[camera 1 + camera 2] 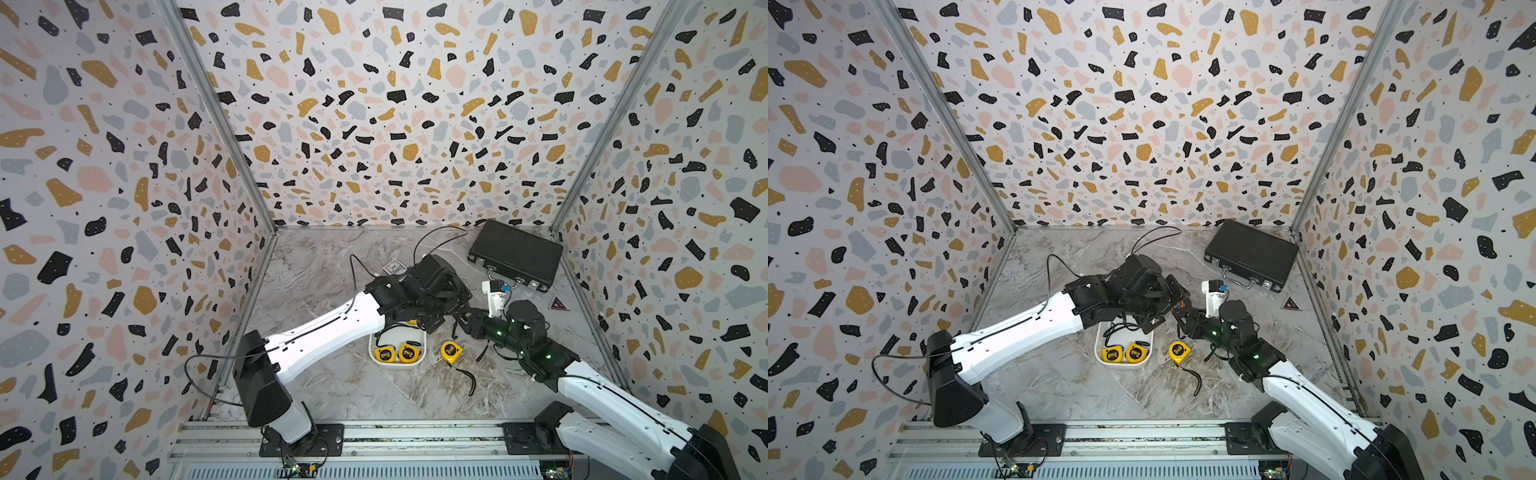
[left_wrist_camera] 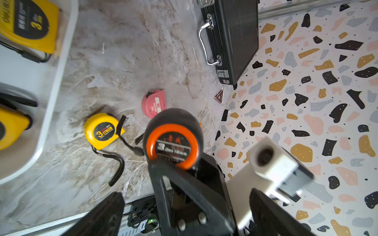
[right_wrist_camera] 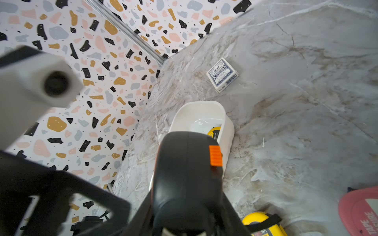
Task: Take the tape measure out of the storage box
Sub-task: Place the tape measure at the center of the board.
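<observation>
Nearest in left wrist view: released left tool (image 2: 183, 201), jaws wide apart, gripping nothing. Just past it: right tool (image 3: 187, 206) clenched on black-and-orange tape measure (image 2: 170, 143), held in the air over the desk (image 2: 114, 61), outside the storage box (image 3: 229, 132) but near it. Judged a mid-air handover.

To do well:
- Pull left tool straight back before swinging the right arm, without clipping the case.
- Grip firm on the flat sides, off the orange lock slider (image 3: 215, 155).
- Carry to bare desk, clear of loose yellow tape measure (image 2: 102, 130) and its black strap (image 2: 121, 165).
- Set down flat, then let go.

Writing:
- Round label on held tape measure: white print, blurred.
- Loose yellow one: "3m", brand too small.
- Pink tape measure (image 2: 154, 105): "TAPE MEASURE 2M".
- Boxed yellow tape measure (image 2: 28, 22): "3m".
- Farther off: red triangle sticker (image 2: 219, 96), unreadable.
- Black briefcase (image 2: 231, 36): no writing seen.
- Blue card box (image 3: 222, 74): print too small.
</observation>
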